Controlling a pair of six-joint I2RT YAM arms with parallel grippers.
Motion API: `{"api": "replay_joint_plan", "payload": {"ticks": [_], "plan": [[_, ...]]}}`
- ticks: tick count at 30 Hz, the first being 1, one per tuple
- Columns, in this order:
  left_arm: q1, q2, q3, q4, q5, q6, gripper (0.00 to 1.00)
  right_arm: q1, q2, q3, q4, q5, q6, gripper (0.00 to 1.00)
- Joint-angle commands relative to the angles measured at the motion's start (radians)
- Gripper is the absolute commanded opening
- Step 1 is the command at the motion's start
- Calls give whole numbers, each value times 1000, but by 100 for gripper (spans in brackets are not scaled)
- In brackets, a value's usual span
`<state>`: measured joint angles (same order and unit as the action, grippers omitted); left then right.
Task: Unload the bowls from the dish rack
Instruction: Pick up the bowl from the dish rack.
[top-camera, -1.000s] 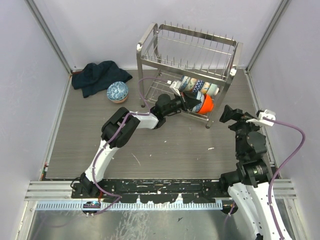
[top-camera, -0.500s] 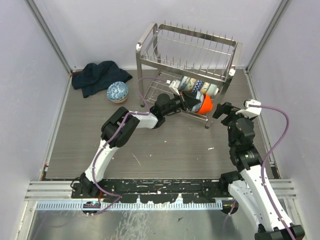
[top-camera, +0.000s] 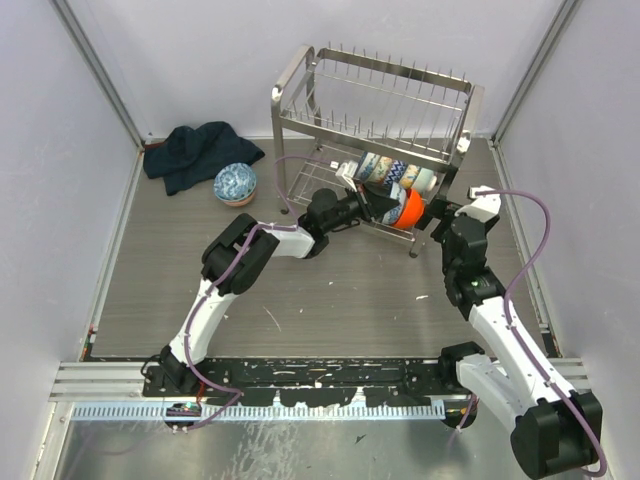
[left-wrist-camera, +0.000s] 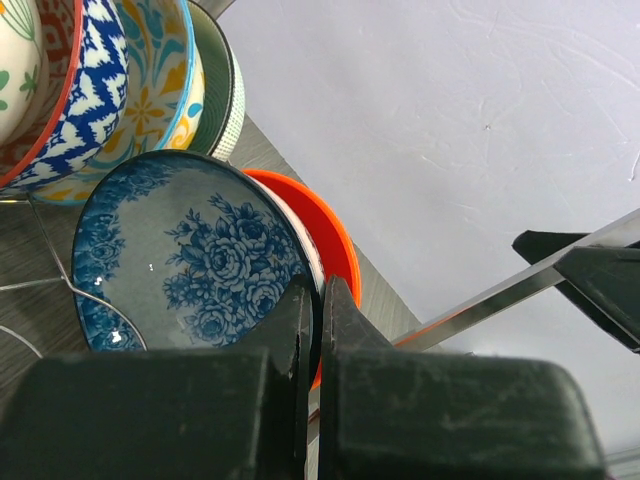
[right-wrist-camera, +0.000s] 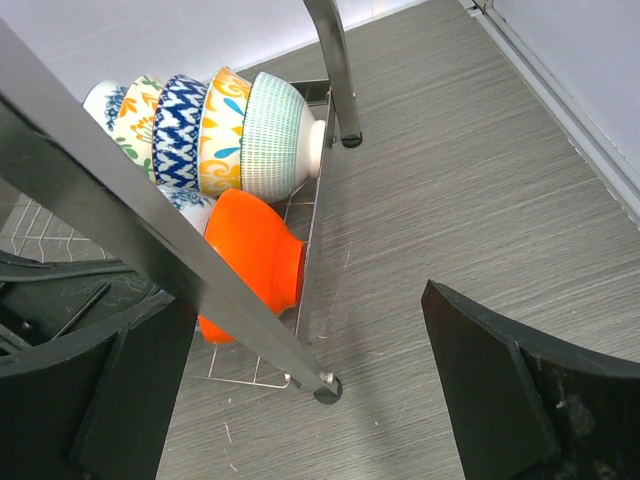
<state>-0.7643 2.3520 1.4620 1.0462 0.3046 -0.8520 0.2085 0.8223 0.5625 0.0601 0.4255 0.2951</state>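
Left wrist view: left hand (left-wrist-camera: 320, 292) pinched shut on the rim of the blue floral ceramic bowl (left-wrist-camera: 190, 260), standing on edge against the bright orange bowl (left-wrist-camera: 318, 222) in the lower tier of the silver wire dish rack (right-wrist-camera: 150, 235) (probably the only grabbable bit), right hand (right-wrist-camera: 305, 360) spread wide nearby.

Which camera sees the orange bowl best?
The right wrist view: the orange bowl shows nearly whole. The left wrist view shows only its rim behind the blue flowered bowl; the top view shows it small.

Bowls (top-camera: 395, 175) stand on edge in the dish rack's (top-camera: 380, 100) lower tier; a lone bowl (top-camera: 235, 183) and a cloth (top-camera: 195, 150) lie left of the rack.
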Motion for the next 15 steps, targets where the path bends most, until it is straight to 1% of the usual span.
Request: {"api": "replay_joint_plan", "payload": {"ticks": [1, 4, 9, 15], "plan": [[44, -17, -15, 153, -30, -7, 0, 4, 18, 9, 104, 61, 6, 100], [54, -23, -29, 171, -22, -18, 0, 1, 27, 12, 109, 92, 0, 100], [75, -28, -60, 223, -8, -42, 0, -6, 30, 13, 110, 99, -2, 100], [88, -5, -49, 287, 27, -78, 0, -11, 35, 15, 109, 99, -3, 100]]}}
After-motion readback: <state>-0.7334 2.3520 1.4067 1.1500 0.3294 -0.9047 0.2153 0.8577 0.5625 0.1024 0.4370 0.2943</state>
